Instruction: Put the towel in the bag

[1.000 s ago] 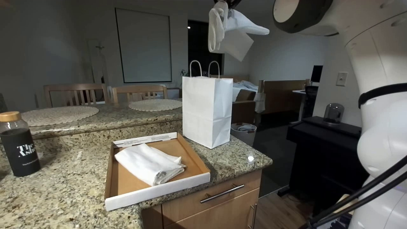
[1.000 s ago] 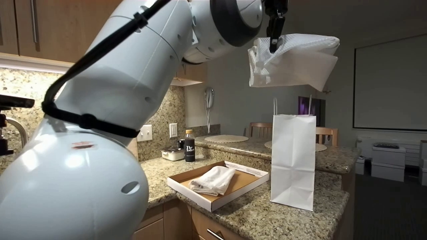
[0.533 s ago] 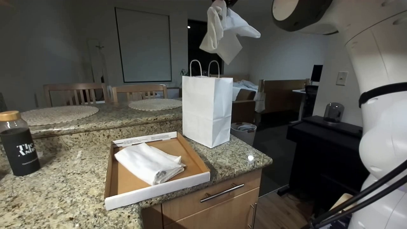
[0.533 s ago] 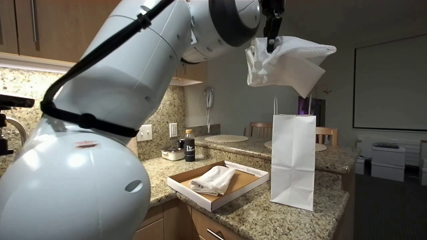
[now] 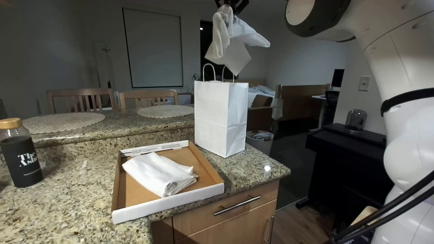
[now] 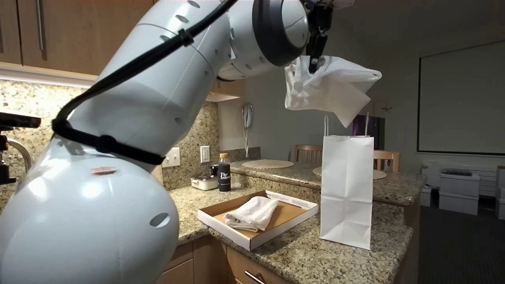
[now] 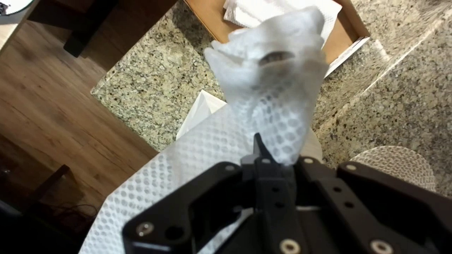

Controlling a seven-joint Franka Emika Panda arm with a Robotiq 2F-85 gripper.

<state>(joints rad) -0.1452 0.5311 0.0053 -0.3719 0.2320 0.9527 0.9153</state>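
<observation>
My gripper (image 5: 232,8) is shut on a white textured towel (image 5: 234,42) and holds it in the air above the white paper bag (image 5: 217,118). In an exterior view the fingertips (image 6: 313,66) pinch the towel (image 6: 333,81); its lowest corner hangs just above the bag's (image 6: 347,189) rim, level with the handles. In the wrist view the towel (image 7: 275,113) drapes from the jaws (image 7: 280,155) and hides most of the bag (image 7: 199,114). The bag stands upright on the counter; its inside is hidden. A second folded white towel (image 5: 159,173) lies in a cardboard tray (image 5: 169,204).
The tray (image 6: 284,232) is beside the bag near the counter edge. A raised granite ledge (image 5: 118,123) with woven placemats (image 5: 166,111) runs behind. A dark bottle (image 5: 22,159) stands at the far counter end. The bag is near the counter's corner.
My gripper and the held towel have moved down and to the left in both exterior views. The towel's hanging corner has dropped to just above the bag. The bag has not moved.
</observation>
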